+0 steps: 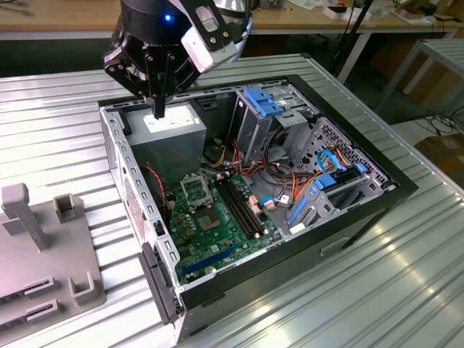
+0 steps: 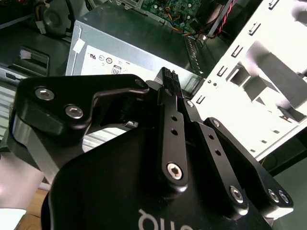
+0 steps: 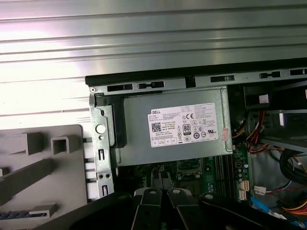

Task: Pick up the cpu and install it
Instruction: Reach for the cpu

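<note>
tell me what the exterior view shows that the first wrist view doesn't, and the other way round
Exterior view: the arm's blue-lit wrist, the wooden benches behind, and the open case as a whole. First wrist view: the white label on the power supply seen flat on, with the slotted case edge beside it. Both: the pincer above the grey power supply, the green motherboard, the grey fixture beside the case and the ribbed metal table.

Bright light falls from above. Glare washes out the ribbed table (image 3: 43, 79) beyond the jaws of the gripper (image 3: 162, 178); beneath them, soft shadow fills the computer case (image 3: 103, 143).
</note>
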### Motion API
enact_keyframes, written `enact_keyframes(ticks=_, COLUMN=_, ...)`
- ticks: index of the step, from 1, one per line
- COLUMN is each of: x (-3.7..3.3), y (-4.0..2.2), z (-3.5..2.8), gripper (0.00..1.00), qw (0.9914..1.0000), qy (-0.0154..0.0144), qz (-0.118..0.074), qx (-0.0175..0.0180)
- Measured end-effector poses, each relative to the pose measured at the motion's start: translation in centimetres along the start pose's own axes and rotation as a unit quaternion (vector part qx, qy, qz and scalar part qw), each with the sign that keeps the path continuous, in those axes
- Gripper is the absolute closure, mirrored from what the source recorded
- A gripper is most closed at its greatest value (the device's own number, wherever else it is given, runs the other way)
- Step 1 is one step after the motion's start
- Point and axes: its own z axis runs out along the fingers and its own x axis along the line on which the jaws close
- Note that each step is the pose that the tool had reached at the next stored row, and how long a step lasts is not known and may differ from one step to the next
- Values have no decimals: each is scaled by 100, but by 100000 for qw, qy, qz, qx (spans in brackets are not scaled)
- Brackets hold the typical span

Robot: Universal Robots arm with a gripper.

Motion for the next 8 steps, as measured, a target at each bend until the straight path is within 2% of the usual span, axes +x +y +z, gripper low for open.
enact_keyframes(ticks=8, x=3, y=-1, z=-1, gripper=89, qw=100000, qy=4, qz=0, qx=5)
